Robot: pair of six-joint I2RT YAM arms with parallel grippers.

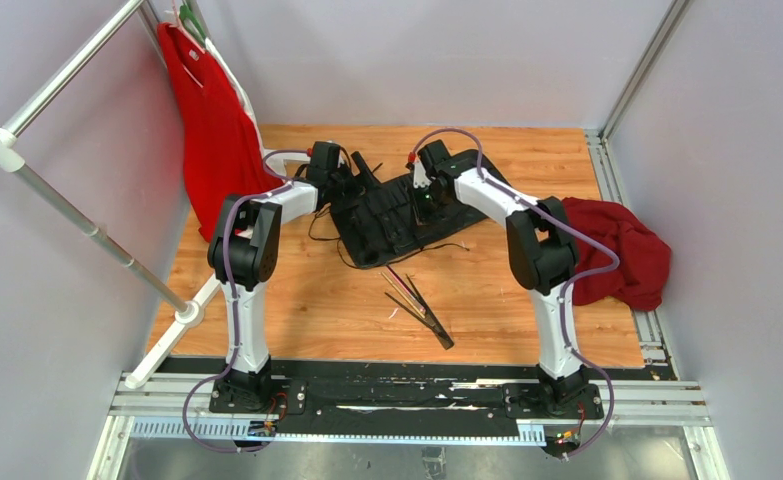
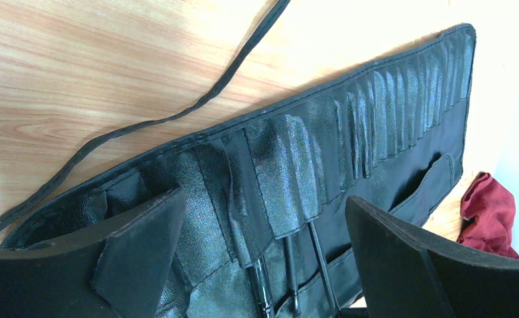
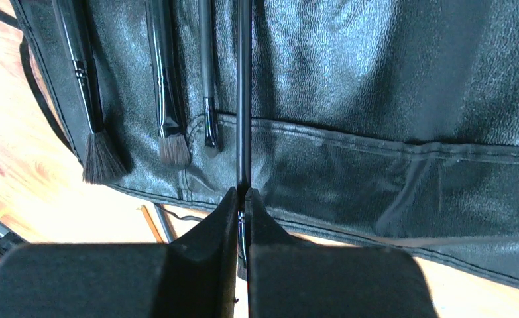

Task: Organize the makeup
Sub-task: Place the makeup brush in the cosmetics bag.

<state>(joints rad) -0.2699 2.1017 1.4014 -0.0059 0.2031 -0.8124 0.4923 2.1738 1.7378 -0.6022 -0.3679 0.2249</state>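
Right gripper [image 3: 242,193] tight on black brush [image 3: 244,99]

Cord [image 2: 207,99] and loose brushes [image 1: 417,300] near roll [image 2: 389,112]

Black brushes [image 3: 166,99], black grained roll [image 2: 376,112], dark red cloth [image 1: 622,250]

Brush shafts [image 2: 289,265] hidden in roll [image 2: 376,112] slots, held brush [image 3: 244,99] tip hidden between right jaws
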